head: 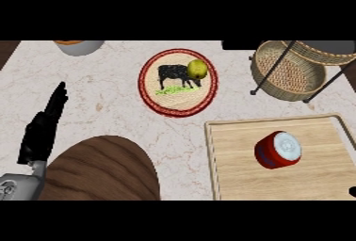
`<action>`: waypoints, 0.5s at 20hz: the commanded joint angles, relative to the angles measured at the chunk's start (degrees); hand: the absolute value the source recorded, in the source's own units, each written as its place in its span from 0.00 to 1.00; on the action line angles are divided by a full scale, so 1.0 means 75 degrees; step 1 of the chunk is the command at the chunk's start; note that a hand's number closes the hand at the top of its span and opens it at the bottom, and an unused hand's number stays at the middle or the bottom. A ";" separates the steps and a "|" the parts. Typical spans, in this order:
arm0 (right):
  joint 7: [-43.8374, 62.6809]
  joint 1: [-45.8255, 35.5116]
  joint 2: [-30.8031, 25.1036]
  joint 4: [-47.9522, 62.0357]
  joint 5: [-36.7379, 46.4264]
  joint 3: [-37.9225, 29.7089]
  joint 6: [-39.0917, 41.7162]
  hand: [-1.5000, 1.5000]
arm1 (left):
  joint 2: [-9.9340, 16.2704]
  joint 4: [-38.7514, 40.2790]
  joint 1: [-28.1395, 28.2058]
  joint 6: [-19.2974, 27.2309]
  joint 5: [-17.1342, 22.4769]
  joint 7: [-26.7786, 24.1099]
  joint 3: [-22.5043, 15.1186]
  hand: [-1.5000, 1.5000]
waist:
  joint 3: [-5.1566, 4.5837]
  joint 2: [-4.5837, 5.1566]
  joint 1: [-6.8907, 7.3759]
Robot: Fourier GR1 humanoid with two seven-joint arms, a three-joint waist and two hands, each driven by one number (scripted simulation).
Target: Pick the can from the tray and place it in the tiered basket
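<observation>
can [278, 150]: upright on tray [236, 179], untouched, free to grab
left hand [43, 127]: fingers straight, idle, holds nothing
right hand: only a sliver at the edge, fingers unreadable
tiered basket [288, 75]: beyond tray, awaiting can

just one head cam here, staring steeply down at the counter [104, 101], tray [236, 179] around 4 o'clock, basket [288, 73] at 1.

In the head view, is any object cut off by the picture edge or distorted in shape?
Head view: the tiered basket is cut at the right edge; the plate looks taller than wide; the red can on the tray shows whole; the left hand shows whole, open; at the lower right edge only a dark tip shows.
</observation>
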 commanded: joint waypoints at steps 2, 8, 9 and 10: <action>0.2119 -0.1226 -0.1415 -0.0190 -0.1051 -0.0120 0.0971 0.00 | 0.0022 0.0184 -0.0248 -0.0236 0.0041 0.0019 0.0082 0.50 | 0.0004 0.0038 0.0206; 0.3541 -0.2924 -0.1252 0.0563 -0.0640 0.1329 0.0674 0.00 | -0.0361 0.0244 -0.0269 -0.0083 -0.0377 -0.0062 -0.0078 0.50 | 0.0018 0.0041 0.0249; 0.3682 -0.3139 -0.1237 0.0595 -0.0767 0.1309 0.0779 0.00 | -0.0008 -0.0455 0.0090 -0.0395 -0.0069 0.0307 0.0154 0.50 | 0.0022 0.0015 0.0268; 0.3928 -0.2863 -0.1091 0.0345 -0.0661 0.1534 0.0602 0.00 | -0.0169 0.0124 -0.0336 -0.0250 -0.0232 0.0187 0.0173 0.50 | 0.0019 0.0020 0.0164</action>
